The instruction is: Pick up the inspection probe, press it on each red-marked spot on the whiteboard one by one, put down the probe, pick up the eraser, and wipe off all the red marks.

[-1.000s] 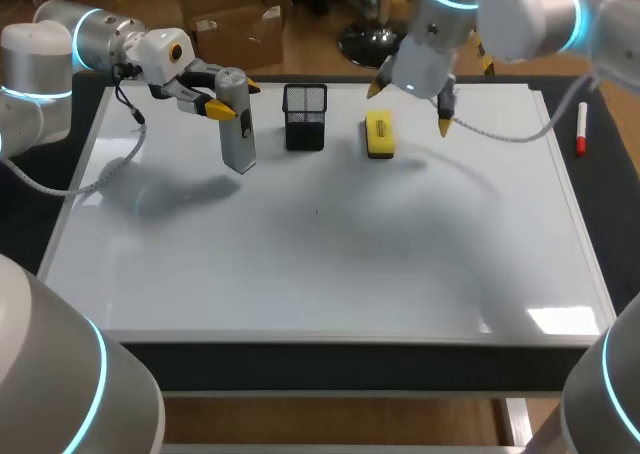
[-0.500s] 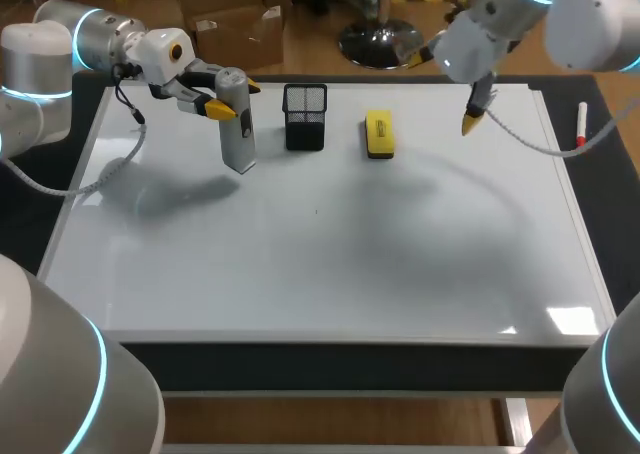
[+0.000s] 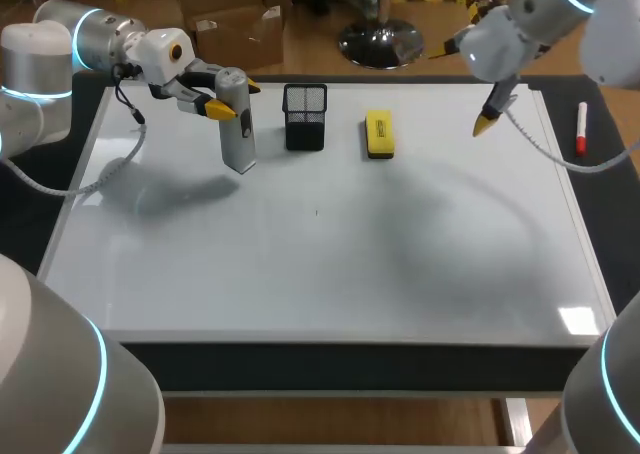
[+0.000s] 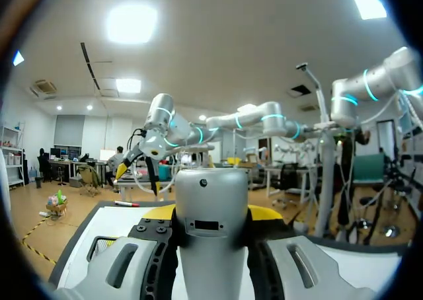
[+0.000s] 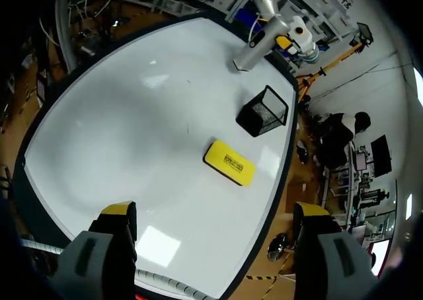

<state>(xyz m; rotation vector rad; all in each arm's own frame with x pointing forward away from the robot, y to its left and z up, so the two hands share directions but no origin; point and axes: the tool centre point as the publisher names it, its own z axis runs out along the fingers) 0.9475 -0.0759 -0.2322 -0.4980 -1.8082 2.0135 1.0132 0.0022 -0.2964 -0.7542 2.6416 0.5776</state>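
The grey inspection probe [image 3: 237, 124] hangs upright over the back left of the whiteboard [image 3: 330, 264], its tip well above the surface. My left gripper [image 3: 226, 96] is shut on its upper part; in the left wrist view the probe [image 4: 209, 211] fills the gap between the yellow tips. The yellow eraser [image 3: 379, 134] lies flat near the back middle, also seen in the right wrist view [image 5: 229, 162]. My right gripper [image 3: 481, 70] hovers open and empty over the back right corner, high above the board [image 5: 119, 135]. No red marks show on the whiteboard.
A black mesh pen holder [image 3: 305, 117] stands between the probe and the eraser. A red marker [image 3: 581, 129] lies off the board's right edge. A tiny dark speck [image 3: 317, 212] sits mid-board.
My right arm has swung right and back, away from the eraser toward the board's back right corner. The left arm and the probe have stayed put.
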